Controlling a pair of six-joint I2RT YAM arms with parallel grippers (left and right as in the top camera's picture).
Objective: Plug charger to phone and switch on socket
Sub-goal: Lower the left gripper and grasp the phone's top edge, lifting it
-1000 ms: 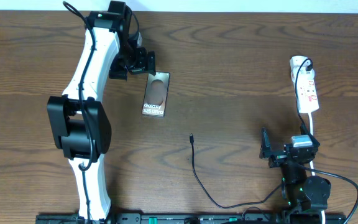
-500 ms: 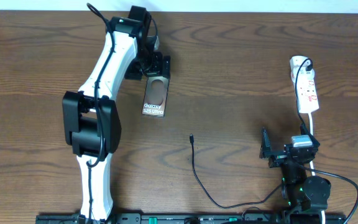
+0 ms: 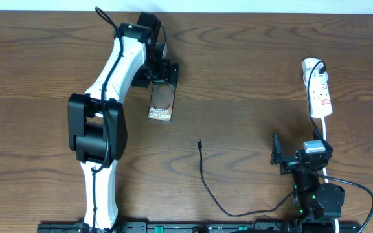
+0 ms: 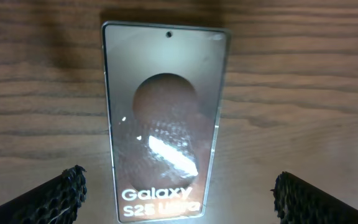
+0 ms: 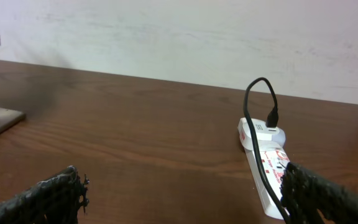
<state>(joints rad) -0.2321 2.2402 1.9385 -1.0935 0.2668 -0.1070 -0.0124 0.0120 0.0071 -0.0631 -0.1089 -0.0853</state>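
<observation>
Phone not plugged yet. The flat brownish-screened smartphone [image 3: 161, 107] lies on the dark wooden worktop [image 3: 251, 58], with the left pincer [image 4: 180, 193] wide open above it. The thin black charger cable [image 3: 206, 182] has its tip lying free, well apart from the phone. The right pincer [image 3: 278, 155] is open and idle near the white red-marked power strip [image 3: 320, 96]. Plugging and switching remain.

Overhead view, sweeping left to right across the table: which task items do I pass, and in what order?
phone → free tip of the charger → socket
</observation>
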